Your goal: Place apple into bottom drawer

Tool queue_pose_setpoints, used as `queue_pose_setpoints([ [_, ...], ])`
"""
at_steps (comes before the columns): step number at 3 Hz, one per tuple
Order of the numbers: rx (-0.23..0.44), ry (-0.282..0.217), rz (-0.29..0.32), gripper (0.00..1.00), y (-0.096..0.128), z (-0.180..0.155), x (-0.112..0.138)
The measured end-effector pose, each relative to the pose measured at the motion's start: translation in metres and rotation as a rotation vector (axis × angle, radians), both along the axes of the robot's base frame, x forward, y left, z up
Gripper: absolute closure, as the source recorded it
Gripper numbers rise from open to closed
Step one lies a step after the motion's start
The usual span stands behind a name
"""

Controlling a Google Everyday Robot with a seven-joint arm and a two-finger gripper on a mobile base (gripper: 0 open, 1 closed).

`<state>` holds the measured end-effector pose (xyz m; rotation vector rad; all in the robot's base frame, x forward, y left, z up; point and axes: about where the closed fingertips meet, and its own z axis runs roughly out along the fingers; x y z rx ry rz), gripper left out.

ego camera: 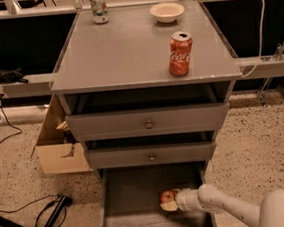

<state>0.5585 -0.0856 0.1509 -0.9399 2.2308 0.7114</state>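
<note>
The small round orange-red apple (166, 196) is inside the open grey wooden bottom drawer (135, 196), below the front edge of the grey tabletop (126, 51), touching the white gripper (169, 204); whether that gripper clamps it, I cannot tell.

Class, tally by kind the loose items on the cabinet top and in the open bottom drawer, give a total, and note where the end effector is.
Cans: 2 (Coca-Cola can, silver can)
Bowl: 1
Apple: 1
Total: 4
The end effector is inside the bottom drawer, right beside the apple.
</note>
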Motion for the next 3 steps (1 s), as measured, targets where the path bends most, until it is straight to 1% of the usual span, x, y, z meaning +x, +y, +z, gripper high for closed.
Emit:
queue_pose_setpoints([
  [1, 0.0, 0.0, 0.0, 0.12, 0.0001, 0.0, 0.0],
  [2, 0.0, 0.0, 0.0, 0.0, 0.0001, -0.0001, -0.0001],
  [3, 0.0, 0.0, 0.0, 0.0, 0.0002, -0.0001, -0.0001],
])
